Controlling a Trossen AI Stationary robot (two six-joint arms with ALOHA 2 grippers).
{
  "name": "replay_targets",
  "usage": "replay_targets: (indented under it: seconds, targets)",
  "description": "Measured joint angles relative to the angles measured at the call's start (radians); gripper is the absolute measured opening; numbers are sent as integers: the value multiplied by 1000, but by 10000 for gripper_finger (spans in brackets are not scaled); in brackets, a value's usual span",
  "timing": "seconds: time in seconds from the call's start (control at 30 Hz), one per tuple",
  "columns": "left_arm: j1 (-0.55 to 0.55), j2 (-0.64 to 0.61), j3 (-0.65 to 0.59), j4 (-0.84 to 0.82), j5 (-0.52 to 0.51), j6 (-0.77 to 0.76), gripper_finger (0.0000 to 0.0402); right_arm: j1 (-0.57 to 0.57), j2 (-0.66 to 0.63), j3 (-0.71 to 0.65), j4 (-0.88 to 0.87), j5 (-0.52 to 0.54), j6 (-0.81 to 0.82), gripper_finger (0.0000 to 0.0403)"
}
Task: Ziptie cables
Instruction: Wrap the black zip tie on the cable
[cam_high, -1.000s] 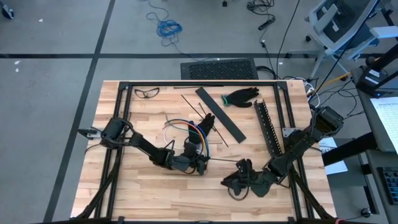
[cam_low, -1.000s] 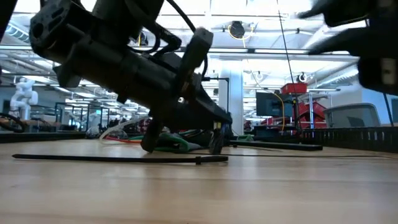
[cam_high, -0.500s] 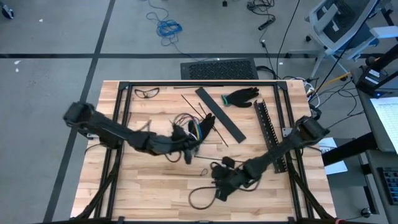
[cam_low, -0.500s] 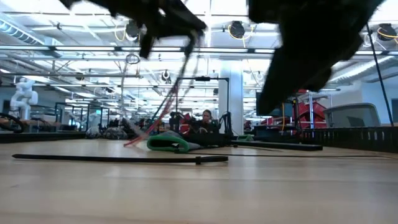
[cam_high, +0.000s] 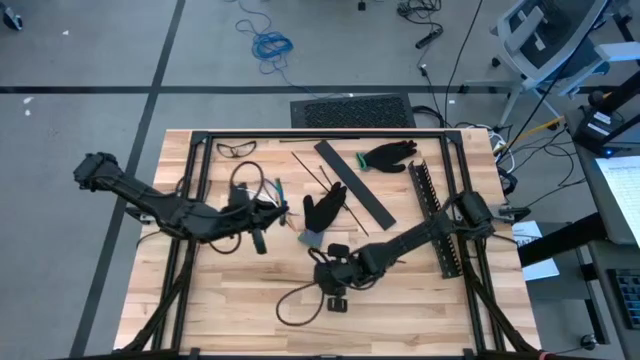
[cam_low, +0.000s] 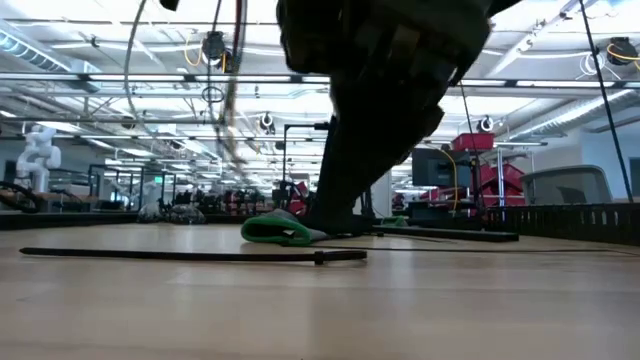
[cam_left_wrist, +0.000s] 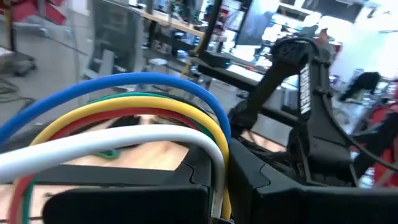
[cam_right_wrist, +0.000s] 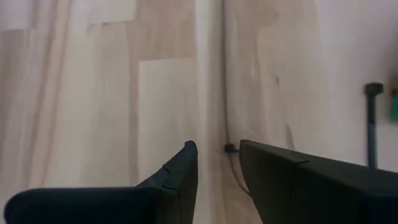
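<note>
From above, the left gripper (cam_high: 272, 210) sits over the left-middle of the wooden table (cam_high: 400, 310), its jaws clamped together on the cables (cam_high: 245, 183), which loop up and back from it toward the table's far-left part; the left wrist view alone shows the colours of that bundle (cam_left_wrist: 124, 118), blue, green, yellow, red and white strands arching over the dark fingers (cam_left_wrist: 261, 186) and pinched between them; the low view gives only thin blurred loops (cam_low: 225, 90) hanging high at its left, clear of the tabletop; a pair of glasses (cam_high: 236, 149) lies near the far-left edge; a black glove (cam_high: 323, 207) lies at mid-table, just right of the left gripper, and the low view shows its green cuff (cam_low: 272, 231) resting on the wood; the right gripper (cam_high: 335, 285) hovers low over the near-middle, its jaws a little apart, and its wrist view shows a thin black zip tie (cam_right_wrist: 225, 143) running on the bare planks between the fingers (cam_right_wrist: 180, 174), not visibly gripped; the low view shows a long zip tie (cam_low: 200, 256) lying flat across the near foreground; further right lie a flat black bar (cam_high: 355, 197), a second glove (cam_high: 388, 155) and the slotted strip (cam_high: 432, 215) near the right edge; the near-left and near-right corners are bare wood.
</note>
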Motion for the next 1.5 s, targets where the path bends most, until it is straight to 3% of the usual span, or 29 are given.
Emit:
replay_targets:
  seconds: [0.2, 0.5, 0.87, 0.97, 1.13, 1.5]
  targets:
    - [-9, -42, 0, -92, -34, -3, 25, -48, 0, 0, 28, -37, -13, 111]
    - [-9, -43, 0, -92, -36, -6, 25, -53, 36, 1, 84, -111, -4, 111]
    - [-9, -43, 0, -91, -51, -10, 25, -54, 92, 3, 105, -103, -5, 110]
    - [-9, -43, 0, -88, -65, -10, 25, -55, 93, 4, 93, -100, -7, 93]
    - [-9, -43, 0, -84, -100, -10, 25, -58, 107, 5, 61, -102, 16, 12]
    - [-9, -45, 0, -76, -154, -9, 25, -76, 53, -5, 74, -219, 197, 0]
